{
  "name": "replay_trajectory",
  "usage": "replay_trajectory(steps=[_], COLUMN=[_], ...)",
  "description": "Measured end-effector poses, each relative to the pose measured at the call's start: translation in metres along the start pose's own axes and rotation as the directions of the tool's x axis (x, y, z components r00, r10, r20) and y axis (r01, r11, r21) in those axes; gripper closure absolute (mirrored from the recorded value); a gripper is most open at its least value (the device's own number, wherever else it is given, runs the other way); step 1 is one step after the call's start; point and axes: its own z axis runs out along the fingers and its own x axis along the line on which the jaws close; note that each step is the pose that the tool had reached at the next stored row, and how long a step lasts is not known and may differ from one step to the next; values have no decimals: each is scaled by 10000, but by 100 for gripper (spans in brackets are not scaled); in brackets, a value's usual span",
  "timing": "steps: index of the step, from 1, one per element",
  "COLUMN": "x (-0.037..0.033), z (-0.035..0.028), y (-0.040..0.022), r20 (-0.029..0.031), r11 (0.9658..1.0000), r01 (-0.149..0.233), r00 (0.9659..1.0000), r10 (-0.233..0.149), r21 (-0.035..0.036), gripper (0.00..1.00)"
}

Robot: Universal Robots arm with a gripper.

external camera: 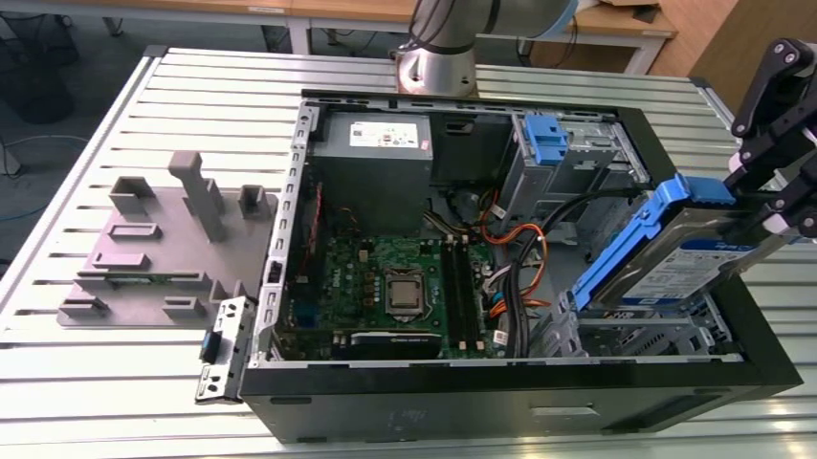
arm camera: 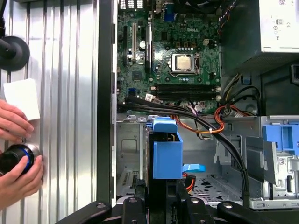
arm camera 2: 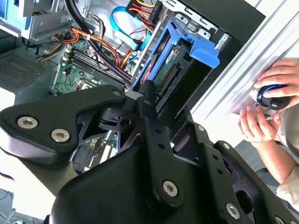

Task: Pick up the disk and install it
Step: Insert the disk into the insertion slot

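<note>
Exterior view first: a black metal computer case lies open on its side on the slatted aluminium bench, reaching almost to the bench edge at the exterior view's right. Over the case corner on that side, the arm's black gripper is clamped on the disk, a flat silver metal drive with a white-and-blue label and blue plastic carrier rails. The disk hangs tilted, its gripped end high. Its far end dips toward the bare silver metal drive cage inside the case. Whether that low end touches the cage I cannot tell.

Deeper in the case sit the green motherboard, a large grey power-supply box with a white sticker, and a bare blue plastic bracket in the bay at the far corner, well apart from the disk. A grey plastic fixture with upright posts stands on the bench toward the edge at the exterior view's left, away from the case.

In the first wrist view a person's hand rests on a small black round knob with a blue ring, on the bench just outside the case wall.

From where I stand, the pick-up looks done: the disk is off every surface and carried by the gripper alone. The install is not. The drive sits at a slant above the cage, not level and not seated in any bay, and no cable reaches it as far as I can see.
</note>
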Motion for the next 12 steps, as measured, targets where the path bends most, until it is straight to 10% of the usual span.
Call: replay_trajectory(steps=[12], x=[1], z=[18], y=[9], r20=[4], r11=[10000], r01=[-19], r00=[10000], r10=[19], r21=[60], gripper=[65])
